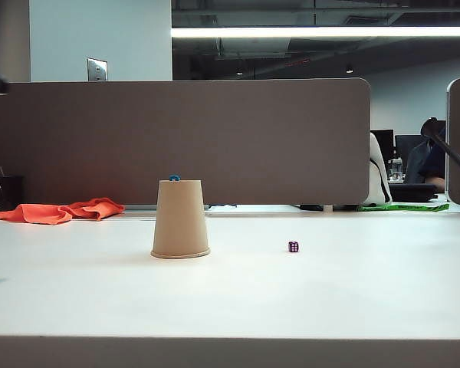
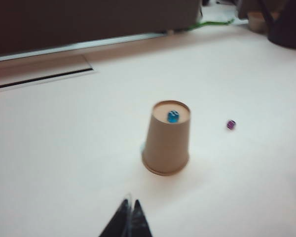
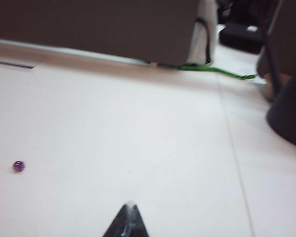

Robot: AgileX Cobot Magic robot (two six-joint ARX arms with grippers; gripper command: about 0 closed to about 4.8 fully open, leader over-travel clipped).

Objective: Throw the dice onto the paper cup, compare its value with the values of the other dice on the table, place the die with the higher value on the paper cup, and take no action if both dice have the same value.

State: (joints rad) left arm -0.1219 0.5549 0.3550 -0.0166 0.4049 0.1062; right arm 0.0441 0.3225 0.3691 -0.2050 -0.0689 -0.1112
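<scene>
The paper cup (image 1: 180,218) is standing upside down on the white desk (image 1: 230,291), with its wide rolled rim resting flat on the surface. The blue dice (image 1: 174,178) is sitting on top of the cup's upturned base; in the left wrist view it (image 2: 173,116) is lying near the middle of that round base. The dark purple dice (image 1: 293,247) is lying on the desk at about 3 o'clock from the cup in the exterior view, well apart from it, and is showing pale pips. An orange cloth (image 1: 57,211) is lying at the far edge of the desk, at about 10 o'clock from the cup.

The left tool (image 2: 130,217) is hovering over the desk on the near side of the cup, its two dark fingers pressed together and holding nothing. The right tool (image 3: 129,219) is hanging above bare desk, also closed to a point and empty, with the purple dice (image 3: 18,166) lying well apart from it.
</scene>
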